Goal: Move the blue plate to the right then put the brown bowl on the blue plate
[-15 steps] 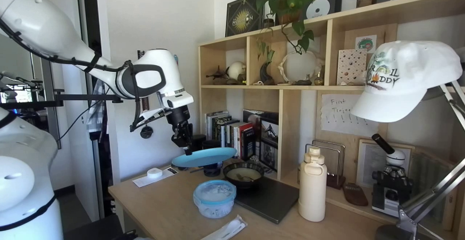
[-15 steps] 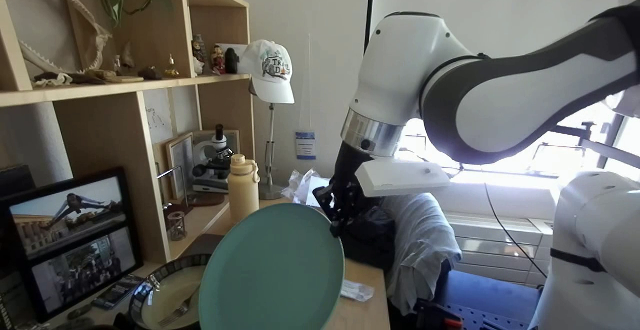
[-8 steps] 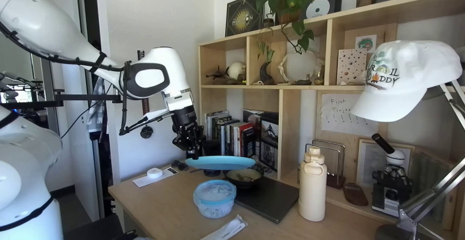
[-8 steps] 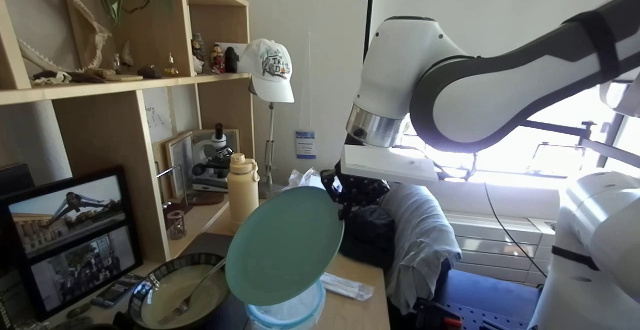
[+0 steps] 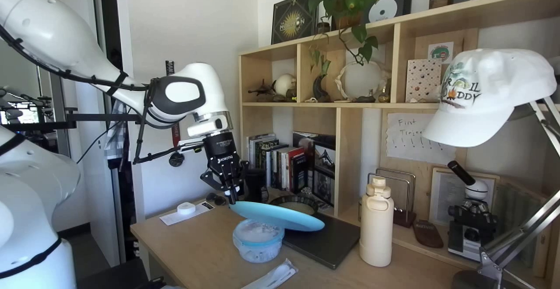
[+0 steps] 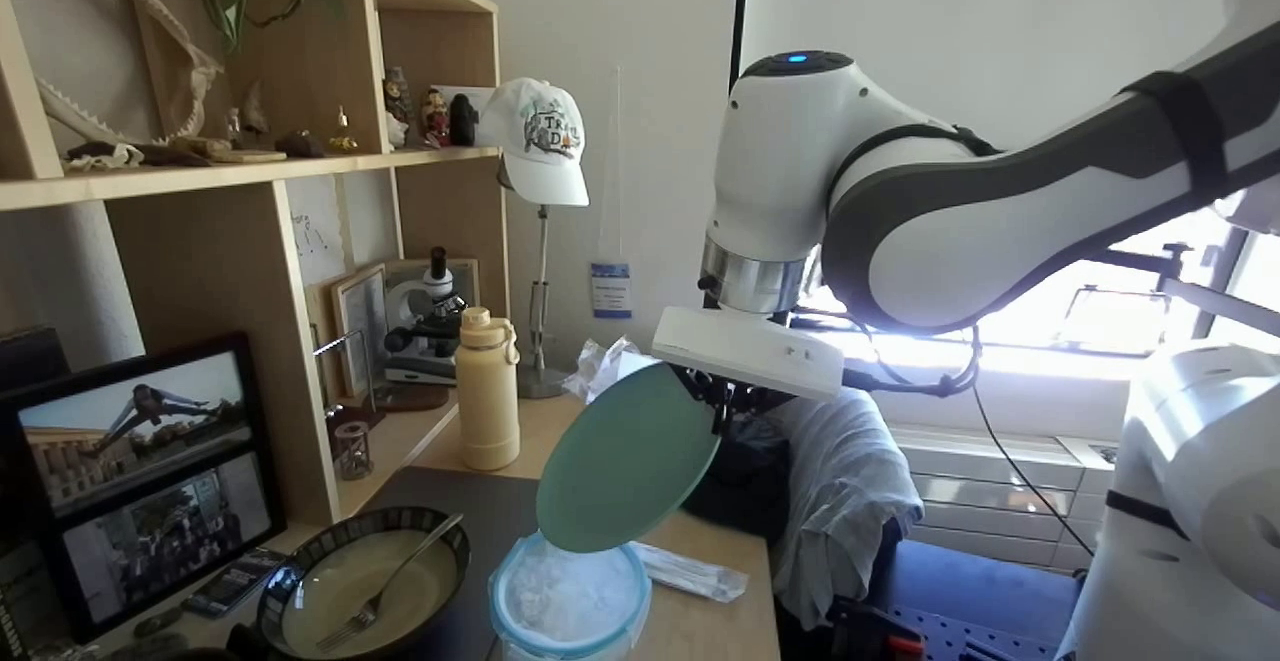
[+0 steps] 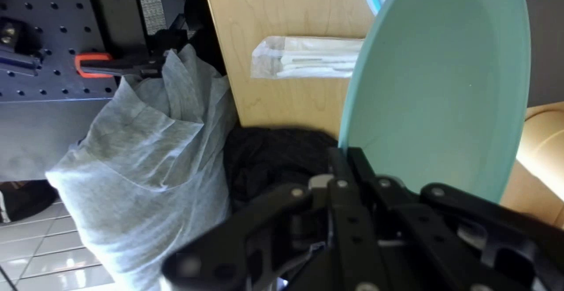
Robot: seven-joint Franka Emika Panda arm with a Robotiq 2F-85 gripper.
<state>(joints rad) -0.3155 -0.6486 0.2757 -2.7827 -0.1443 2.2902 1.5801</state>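
Evidently the blue plate (image 5: 278, 216) was in mid-air, slanting down from the gripper (image 7: 346, 152), whose fingertips were pinched on its rim. Its low side seemed to hang over the dark slab (image 5: 328, 247) and the pale-blue translucent bowl (image 5: 258, 252); whether it touched either, I couldn't tell. By my reckoning the job's first half was under way: the plate was off the desk (image 5: 197, 241) but not yet set down, and the brown bowl (image 6: 390, 519) was not yet on it. Setting down, release and the bowl's transfer were all left. A fork (image 6: 372, 605) showed in the brown bowl in an exterior view; where the plate cut across that bowl, the fork was lost. Sunglasses (image 5: 216, 199) appeared in an exterior view only. The wrist view missed the brown bowl but gave the pinch up close.
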